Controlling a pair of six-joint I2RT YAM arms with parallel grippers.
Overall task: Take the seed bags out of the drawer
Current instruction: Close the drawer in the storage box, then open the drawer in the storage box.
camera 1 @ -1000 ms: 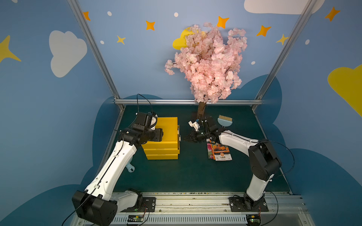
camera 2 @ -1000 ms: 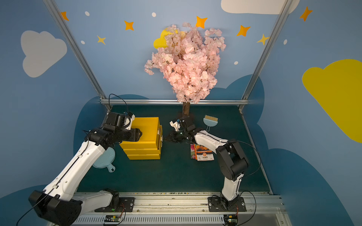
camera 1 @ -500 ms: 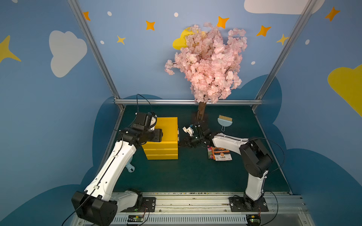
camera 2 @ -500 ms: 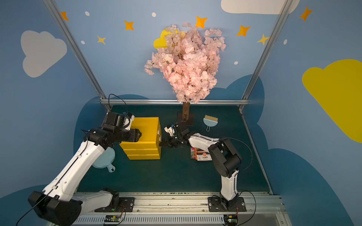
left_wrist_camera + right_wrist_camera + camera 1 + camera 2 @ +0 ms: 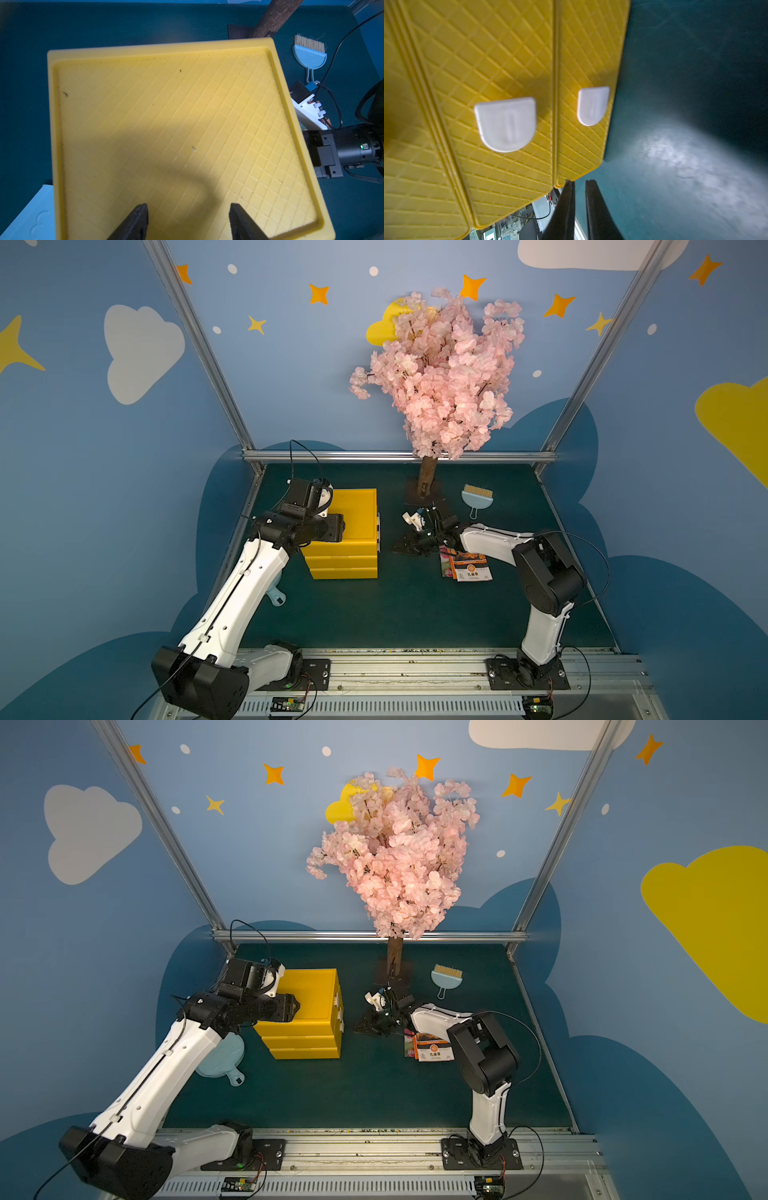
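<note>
The right gripper (image 5: 580, 181) has its black fingers parted by a slim gap with nothing between them. It sits low just off the front of the yellow three-drawer plastic cube (image 5: 349, 514), which lies at its 9 o'clock in both top views. The left gripper (image 5: 188, 205) stands wide open and empty above the cube's gridded top.

The drawer (image 5: 337, 990), the uppermost yellow tray, looks flush with the two below it, so it appears shut.

The seed bags (image 5: 469, 568), glossy flat packets, lie overlapped on the dark green table mat (image 5: 374, 614) at about 4 o'clock from the right gripper. An orange one is on top and a pink edge shows beneath it.

I judge the task essentially done. Whether any packet remains inside cannot be seen.
</note>
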